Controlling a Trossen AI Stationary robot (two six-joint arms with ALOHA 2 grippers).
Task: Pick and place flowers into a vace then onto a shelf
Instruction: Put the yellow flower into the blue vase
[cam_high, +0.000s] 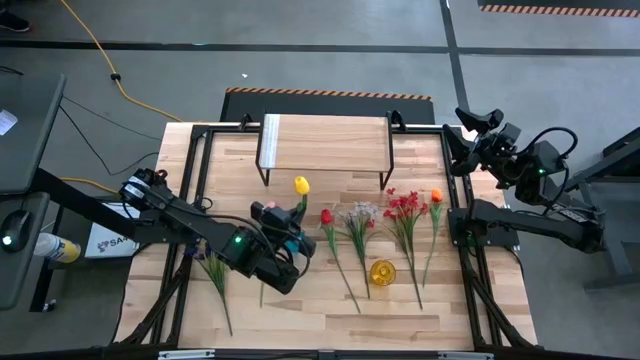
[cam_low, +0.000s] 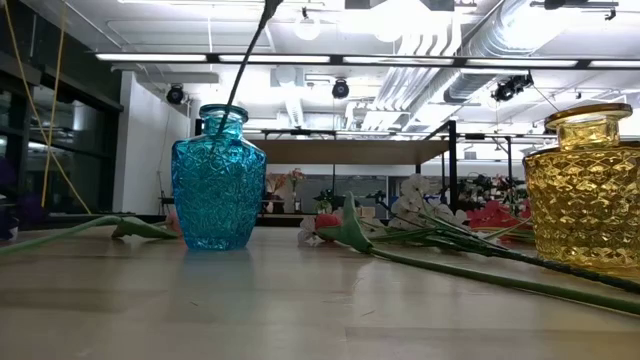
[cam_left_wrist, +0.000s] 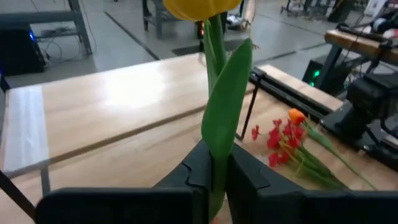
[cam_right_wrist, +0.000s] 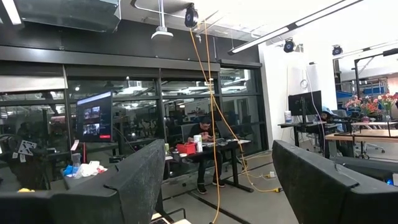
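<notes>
The left gripper (cam_left_wrist: 211, 177) clamps its dark fingers on the smooth green stem of a yellow-bloomed artificial tulip (cam_high: 301, 185), held upright over a ribbed blue glass vase (cam_low: 218, 182) on the plank tabletop (cam_high: 320, 310). Behind stands the low light-wood shelf (cam_high: 330, 140) on thin black legs. The remaining flowers (cam_high: 380, 225) lie flat beside a faceted amber glass vase (cam_high: 382, 272). The right gripper (cam_right_wrist: 217, 180), fingers wide apart, waits raised at the table's right edge.

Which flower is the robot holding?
The yellow tulip. The left gripper pinches its stem, standing in the blue vase; the other flowers lie flat on the table.
</notes>
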